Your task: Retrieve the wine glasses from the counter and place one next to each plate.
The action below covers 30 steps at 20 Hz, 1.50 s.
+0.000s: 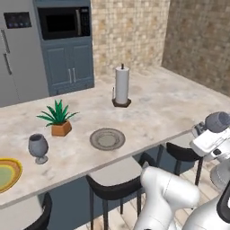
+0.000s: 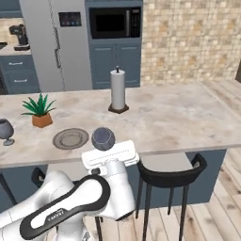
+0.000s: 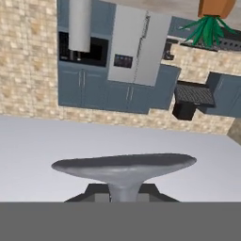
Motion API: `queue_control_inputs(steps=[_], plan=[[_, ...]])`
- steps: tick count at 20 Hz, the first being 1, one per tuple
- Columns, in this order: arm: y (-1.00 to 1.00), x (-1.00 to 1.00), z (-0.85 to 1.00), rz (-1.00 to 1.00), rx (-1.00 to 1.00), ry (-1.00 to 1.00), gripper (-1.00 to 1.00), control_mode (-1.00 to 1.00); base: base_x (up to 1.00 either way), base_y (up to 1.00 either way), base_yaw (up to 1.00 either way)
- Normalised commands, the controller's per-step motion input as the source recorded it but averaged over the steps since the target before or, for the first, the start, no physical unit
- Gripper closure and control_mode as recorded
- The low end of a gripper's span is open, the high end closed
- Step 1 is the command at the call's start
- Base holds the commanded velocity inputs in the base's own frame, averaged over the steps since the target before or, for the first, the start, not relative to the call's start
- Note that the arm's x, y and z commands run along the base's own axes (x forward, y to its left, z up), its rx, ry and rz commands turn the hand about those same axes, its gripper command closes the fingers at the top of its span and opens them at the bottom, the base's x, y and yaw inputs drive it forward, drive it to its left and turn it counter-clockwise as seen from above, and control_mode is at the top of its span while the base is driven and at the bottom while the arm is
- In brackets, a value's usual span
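My gripper [image 3: 124, 195] is shut on the stem of a smoky grey wine glass [image 3: 123, 165], whose wide round part spreads just beyond the dark fingertips [image 3: 98, 191]. This glass [image 2: 103, 139] hovers over the island's near edge, right of the grey plate [image 2: 70, 138], above the white hand. From the left it shows at the far right [image 1: 218, 121], off the island's front edge. A second wine glass [image 1: 38, 147] stands upright beside the yellow-rimmed plate with a green centre [image 1: 6, 173]. The grey plate [image 1: 107, 138] lies mid-island. The counter [image 2: 12, 48] sits far back left.
A potted plant [image 1: 58, 117] and a paper-towel roll [image 1: 121, 86] stand on the island [image 1: 170, 108]. Black stools [image 2: 170, 175] line its near side. Fridge [image 2: 66, 42] and microwave cabinet [image 2: 115, 23] stand behind. A coffee machine [image 2: 19, 36] sits on the counter.
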Motion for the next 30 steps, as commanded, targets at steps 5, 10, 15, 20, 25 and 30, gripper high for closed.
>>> queue_control_inputs(steps=[5, 10, 15, 20, 25, 30], plan=[[0.0, 0.0, 0.0, 0.0, 0.0, 0.0, 1.0, 1.0, 0.5, -0.16, 0.39], [0.0, 0.0, 0.0, 0.0, 0.0, 0.0, 1.0, 1.0, 0.02, -0.4, 0.39], [0.0, 0.0, 0.0, 0.0, 0.0, 0.0, 1.0, 1.0, 0.06, -0.49, 0.33], [0.0, 0.0, 0.0, 0.0, 0.0, 0.0, 1.0, 1.0, 0.27, -0.6, 0.17], [0.0, 0.0, 0.0, 0.0, 0.0, 0.0, 1.0, 1.0, 0.08, -0.34, 0.19], [0.0, 0.0, 0.0, 0.0, 0.0, 0.0, 1.0, 1.0, 0.06, 0.0, 0.11]])
